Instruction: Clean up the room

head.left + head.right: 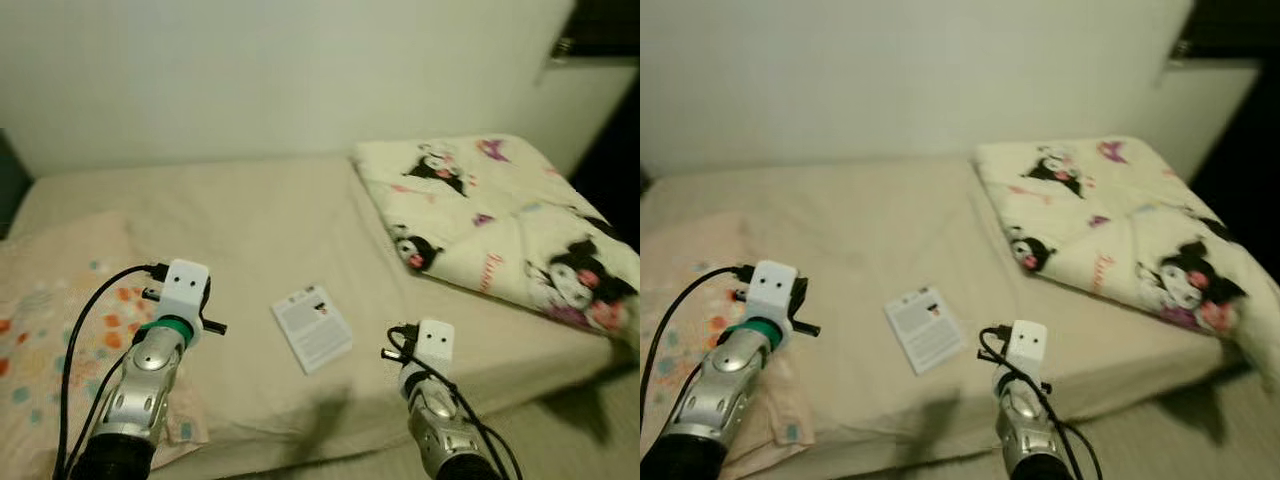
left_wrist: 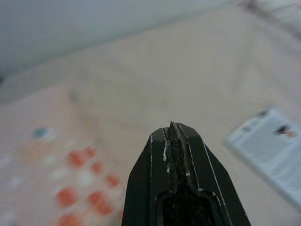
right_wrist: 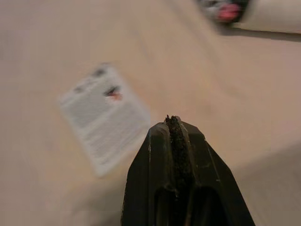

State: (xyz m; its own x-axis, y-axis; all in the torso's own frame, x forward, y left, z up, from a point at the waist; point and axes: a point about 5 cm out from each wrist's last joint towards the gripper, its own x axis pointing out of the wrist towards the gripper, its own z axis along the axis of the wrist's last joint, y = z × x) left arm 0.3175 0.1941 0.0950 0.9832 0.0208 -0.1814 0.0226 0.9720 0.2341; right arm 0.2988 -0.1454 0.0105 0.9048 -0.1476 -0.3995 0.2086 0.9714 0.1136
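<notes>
A small white printed booklet (image 1: 312, 326) lies flat on the beige bed sheet (image 1: 250, 230), near the front edge. My left gripper (image 2: 171, 136) is shut with nothing in it, held over the sheet beside the patterned pillow (image 1: 50, 330), left of the booklet (image 2: 275, 150). My right gripper (image 3: 173, 127) is also shut and empty, low at the bed's front edge, just right of the booklet (image 3: 103, 115). A folded cream blanket (image 1: 500, 225) with cartoon prints lies at the bed's right end.
A pale wall (image 1: 280, 70) runs behind the bed. A dark gap (image 1: 610, 150) opens at the far right beyond the blanket. The bed's front edge (image 1: 330, 440) drops off beneath my arms.
</notes>
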